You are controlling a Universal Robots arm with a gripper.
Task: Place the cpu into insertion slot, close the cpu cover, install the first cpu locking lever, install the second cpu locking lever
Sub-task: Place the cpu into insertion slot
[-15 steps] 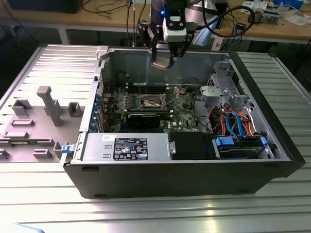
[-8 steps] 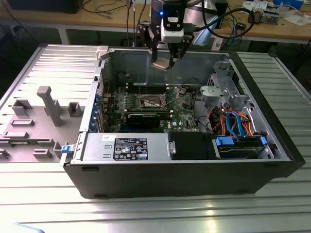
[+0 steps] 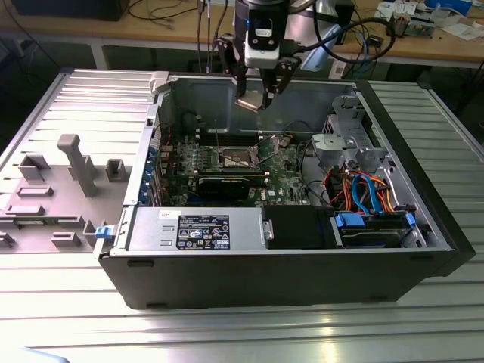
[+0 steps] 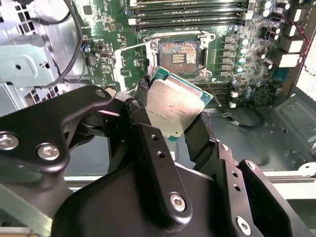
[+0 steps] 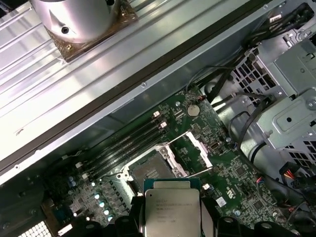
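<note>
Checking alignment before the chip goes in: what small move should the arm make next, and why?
Probably lower toward the insertion slot: the gripper holds the cpu well above it, the slot is bare and the cpu cover stands open.

I get bright, even overhead light in the exterior view, glaring off the ribbed grey aluminium table (image 3: 227, 333). Inside the open black computer case (image 3: 302, 280) it dims; the silver-topped square cpu (image 4: 173, 106) gleams softly in both wrist views.

cpu (image 4: 170, 101): smooth silver metal lid | tool (image 4: 173, 111): matt blk finish | mobo (image 5: 237, 170): glossy green
</note>
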